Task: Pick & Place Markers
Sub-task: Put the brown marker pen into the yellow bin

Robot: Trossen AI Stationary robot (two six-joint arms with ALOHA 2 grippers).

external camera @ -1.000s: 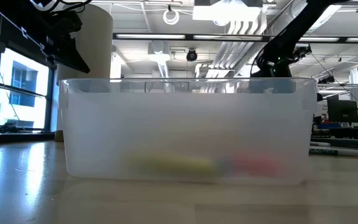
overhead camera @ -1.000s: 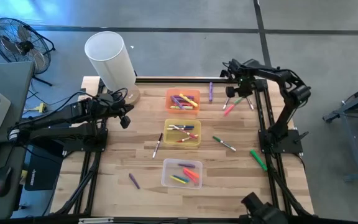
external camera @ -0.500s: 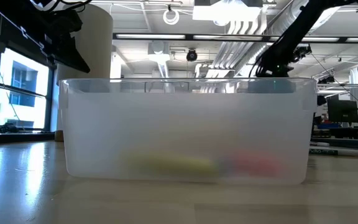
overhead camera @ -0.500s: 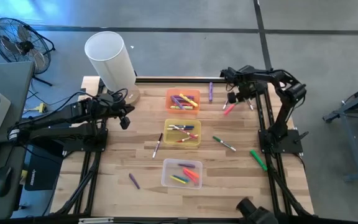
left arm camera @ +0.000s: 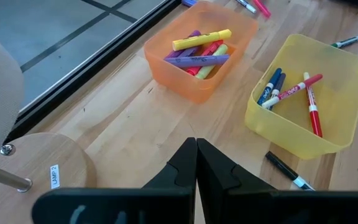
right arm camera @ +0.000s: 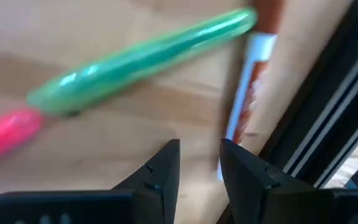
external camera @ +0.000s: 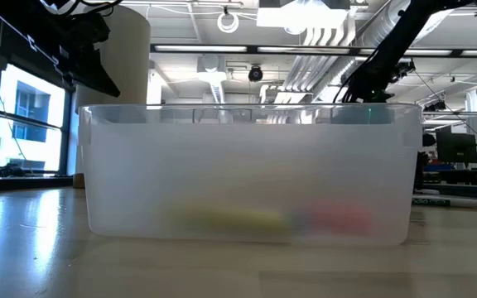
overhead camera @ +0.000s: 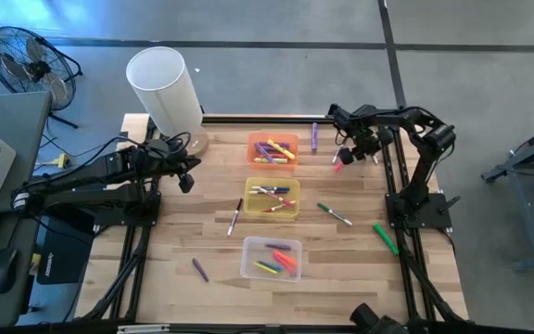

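Note:
Markers lie loose on the wooden table: a green one, a pink one and a white-bodied one together at the far right. My right gripper hangs just above them, pointing steeply down. It is open, with nothing between its fingers. Other markers lie apart: purple, green and white, green, black and white, purple. My left gripper waits shut at the table's left.
An orange bin, a yellow bin and a clear bin, each with markers in it, stand in a row down the table's middle. A white lamp stands at the far left. The right arm's black frame rail runs beside the markers.
My right gripper has come down and a little toward the table's front, closing on the pink and green markers at the far right. The markers have stayed in place.

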